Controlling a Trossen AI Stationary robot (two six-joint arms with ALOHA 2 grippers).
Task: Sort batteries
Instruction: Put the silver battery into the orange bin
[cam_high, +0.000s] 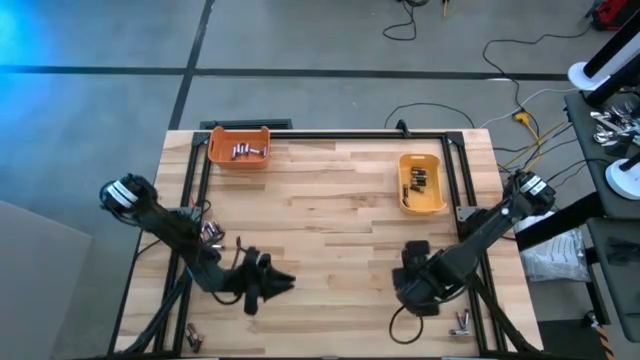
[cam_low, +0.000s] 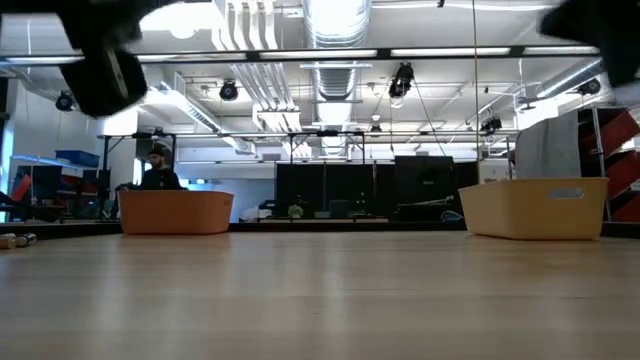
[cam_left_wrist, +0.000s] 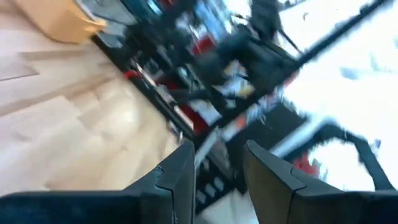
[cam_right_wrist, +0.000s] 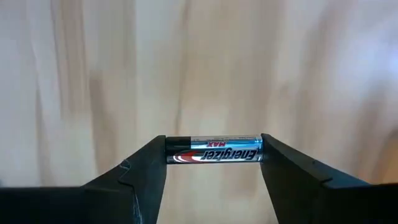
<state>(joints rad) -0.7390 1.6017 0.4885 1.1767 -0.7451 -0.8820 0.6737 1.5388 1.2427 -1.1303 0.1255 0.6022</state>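
The right gripper (cam_right_wrist: 213, 152) was clamped end to end on a battery (cam_right_wrist: 213, 150) above the table (cam_right_wrist: 186, 62); the left gripper (cam_left_wrist: 217, 168) was held part-open, empty.

A silver-and-black Energizer battery (cam_right_wrist: 213, 150) sits crosswise, gripped end to end in the right pincer (cam_right_wrist: 213, 152), silvery-grey batteries (cam_high: 248, 151) lie clustered in the orange bin, dark batteries (cam_high: 417, 183) in the yellow one, loose ones (cam_high: 211, 232) at the tabletop's left edge.
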